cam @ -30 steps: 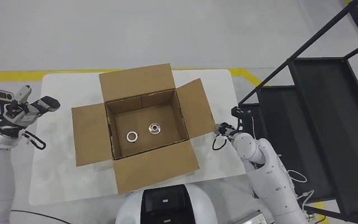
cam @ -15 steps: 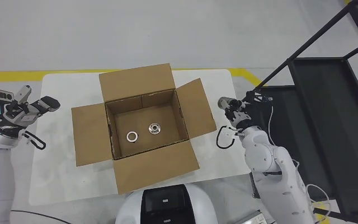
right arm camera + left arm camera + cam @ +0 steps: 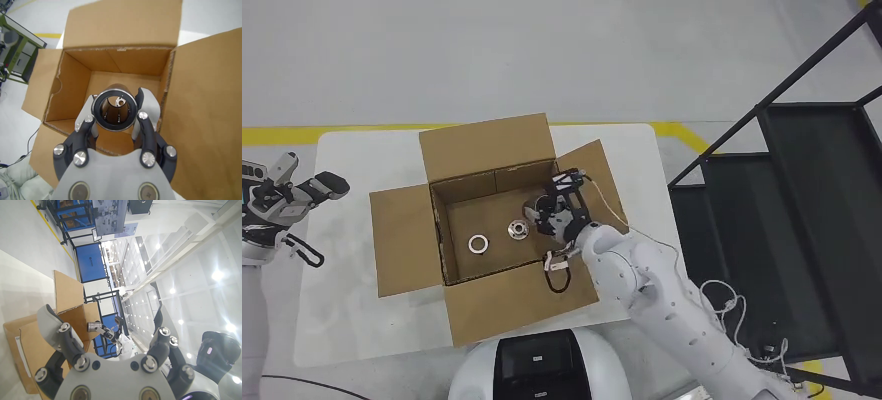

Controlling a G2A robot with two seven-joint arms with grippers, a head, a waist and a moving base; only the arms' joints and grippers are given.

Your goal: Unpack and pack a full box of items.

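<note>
An open cardboard box (image 3: 587, 195) stands mid-table with its four flaps spread out. On its floor lie a metal ring (image 3: 479, 243) and a flanged metal part (image 3: 518, 230). My right gripper (image 3: 542, 212) hangs over the box's right side, shut on a hollow metal cylinder (image 3: 114, 111) with ball rows inside. That cylinder (image 3: 94, 327) also appears above the box (image 3: 34, 340) in the left wrist view. My left gripper (image 3: 314, 217) sits open off the table's left edge with nothing between its fingers (image 3: 49, 319).
The white table (image 3: 342, 290) has bare room left and right of the box. A dark metal rack (image 3: 802, 200) stands to the right, past the table. A yellow floor line (image 3: 302, 132) runs behind the table.
My right arm has swung from the table's right edge leftward, carrying the cylinder over the open box. The left arm has kept still.
</note>
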